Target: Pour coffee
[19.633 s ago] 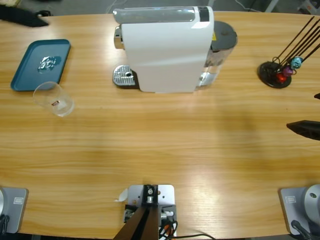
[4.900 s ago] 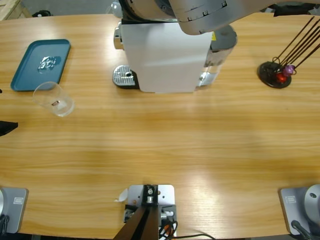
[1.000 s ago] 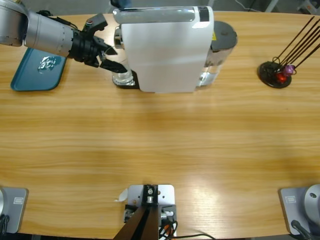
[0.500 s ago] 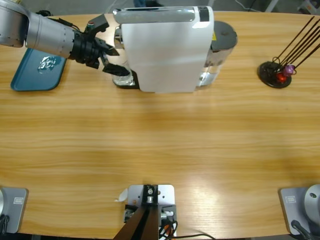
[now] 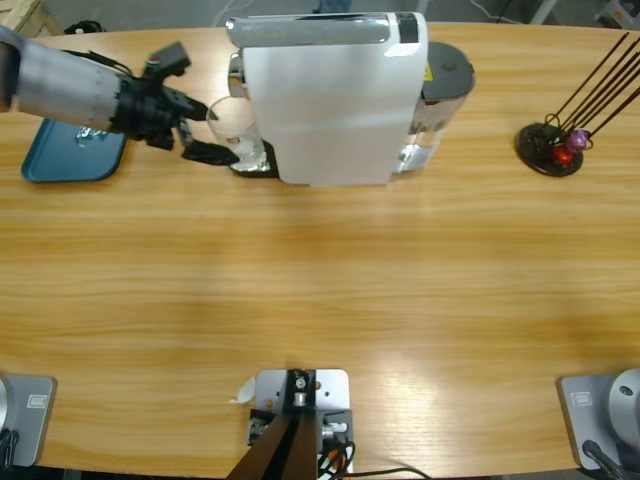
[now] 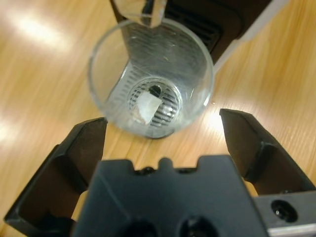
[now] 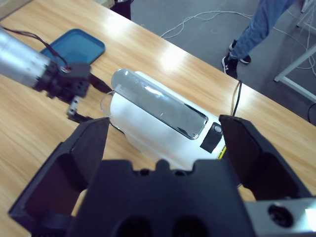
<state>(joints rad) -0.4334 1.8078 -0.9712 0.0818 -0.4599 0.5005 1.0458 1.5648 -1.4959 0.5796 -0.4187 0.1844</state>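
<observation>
Wood-grain table (image 5: 320,300) runs wide beneath me, with one white coffee machine (image 5: 335,100) standing at its far side. My left gripper (image 5: 197,127) has just let go of the glass (image 5: 232,128): half a second ago my jaws were closed round it at the machine's front, and now they stand wide open and drawn back, holding nothing. In my left wrist view the glass (image 6: 150,79) sits upright on the ribbed drip grille (image 6: 153,106), apart from both jaws, with the spout just above its rim. So I judge the cup is placed and the brewing itself is what remains.

My right gripper (image 7: 163,143) hangs high over the machine, jaws spread wide and empty, out of the high view altogether.

Counting: one glass, one machine, one blue tray (image 5: 45,160) with a scrap of foil on it, partly hidden under my left arm, and one black stand of thin rods (image 5: 550,150) at the right end.
</observation>
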